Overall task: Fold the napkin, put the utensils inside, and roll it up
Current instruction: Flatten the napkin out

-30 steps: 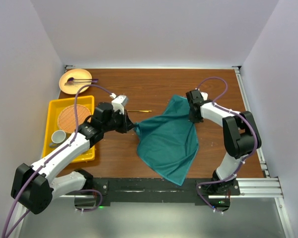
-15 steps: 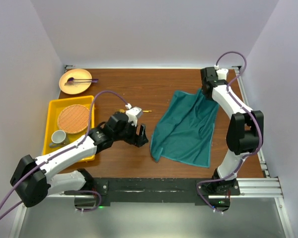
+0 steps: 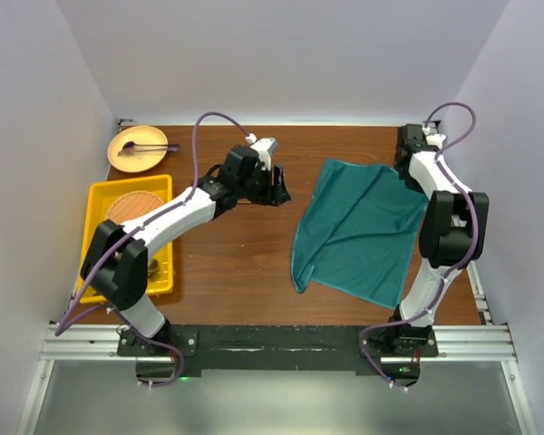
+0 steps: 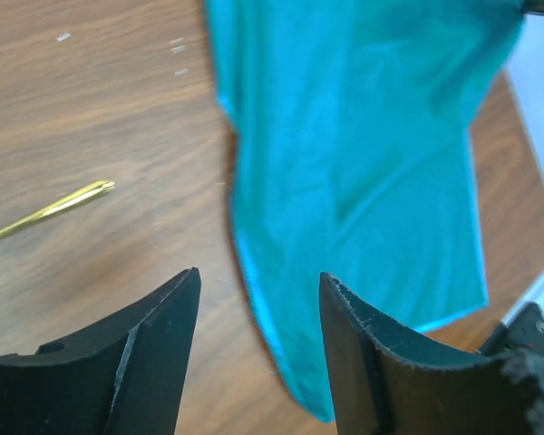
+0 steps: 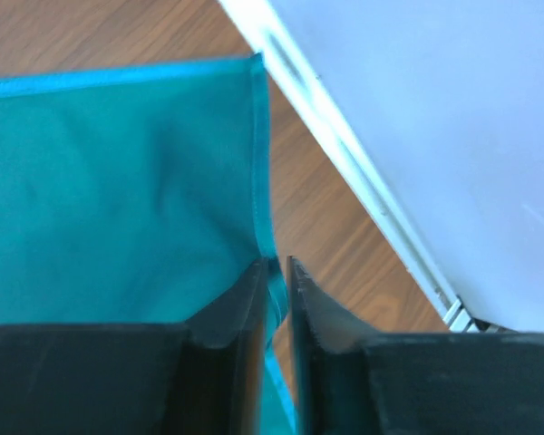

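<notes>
At the worktop's (image 3: 245, 263) far right corner, right gripper (image 5: 276, 265) nearly shut round napkin (image 3: 358, 231) hem, can't tell if gripping, left gripper (image 4: 259, 275) spread, 1 gold fork (image 4: 50, 207) nearby.

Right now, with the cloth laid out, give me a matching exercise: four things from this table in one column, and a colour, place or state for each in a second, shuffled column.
Things:
1. napkin
2. fork
3. tray
4. left fingers

Descriptions:
A. yellow, at the table's left side
B. open, with nothing between them
C. teal, spread over the right half of the table
D. gold, lying on bare wood

Pairs: 1-C, 2-D, 3-A, 4-B
</notes>
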